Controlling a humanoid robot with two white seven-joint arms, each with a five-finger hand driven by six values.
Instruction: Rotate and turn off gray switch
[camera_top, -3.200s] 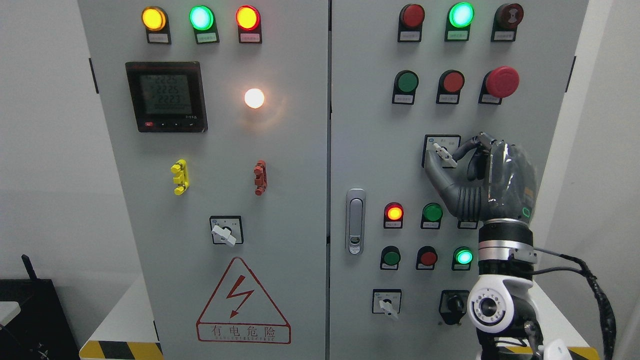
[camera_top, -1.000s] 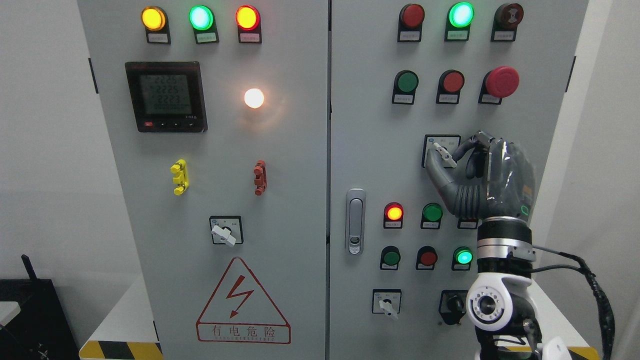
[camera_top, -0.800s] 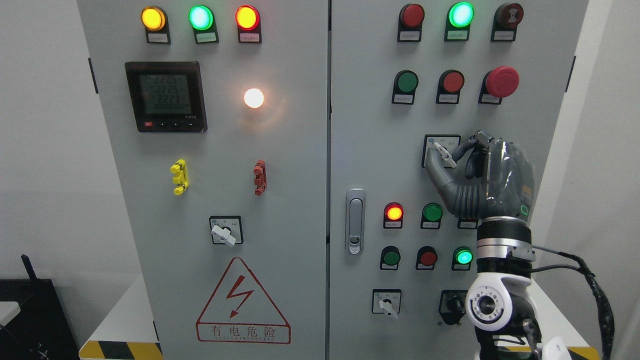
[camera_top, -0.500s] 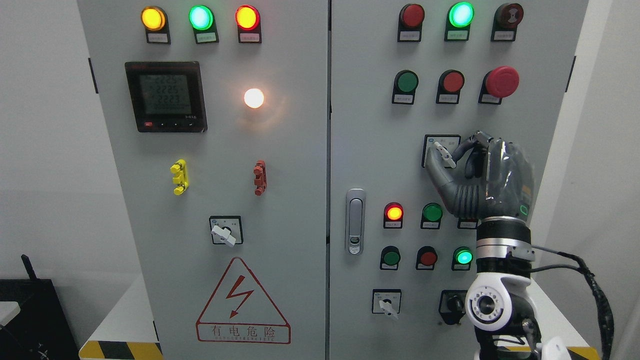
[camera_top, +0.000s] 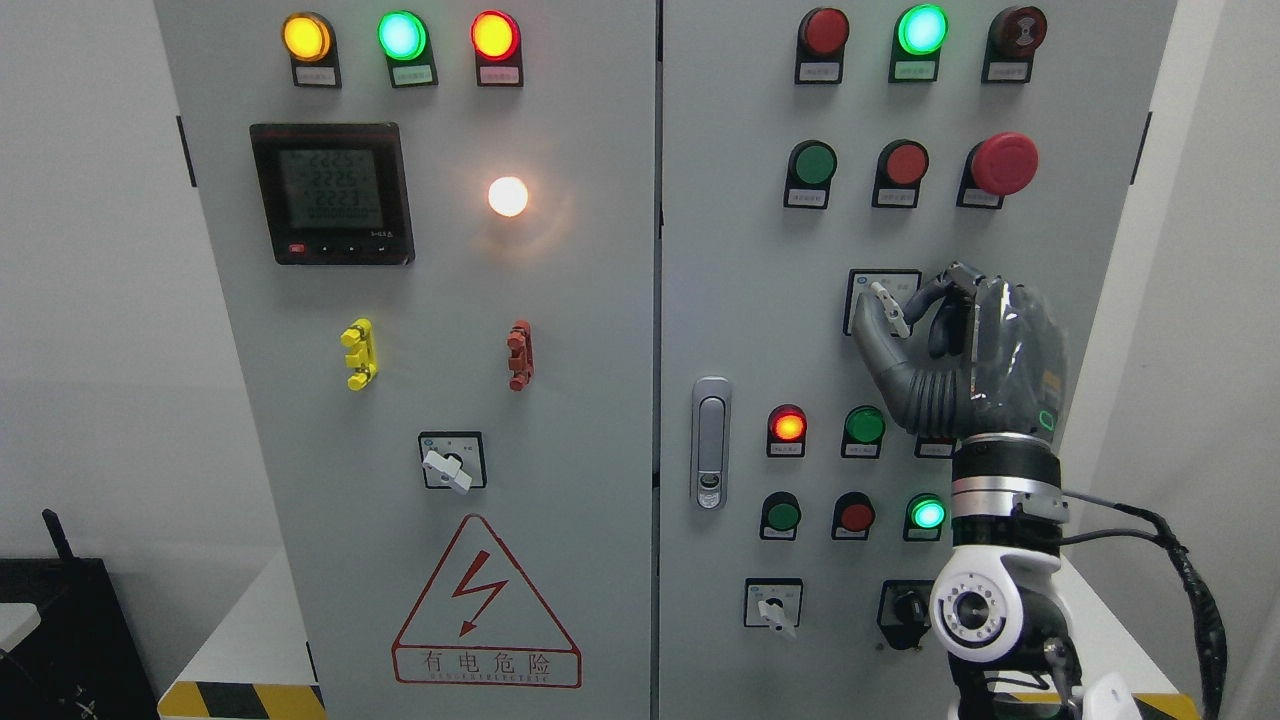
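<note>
We are watching the right hand (camera_top: 975, 350) pinching the gray switch (camera_top: 889, 308), thumb below and fingers (camera_top: 925, 292) curling over its right side, on the cabinet door (camera_top: 740, 300).

An industrial or electrical test room — a tall gray control cabinet (camera_top: 560, 330) fills the view, its two doors studded with lit lamps (camera_top: 402, 35), push buttons (camera_top: 815, 163) and rotary switches (camera_top: 449, 466). A digital meter (camera_top: 331, 193) sits at upper left, a high-voltage warning triangle (camera_top: 486, 605) below — plain white walls (camera_top: 90, 300) behind.
</note>
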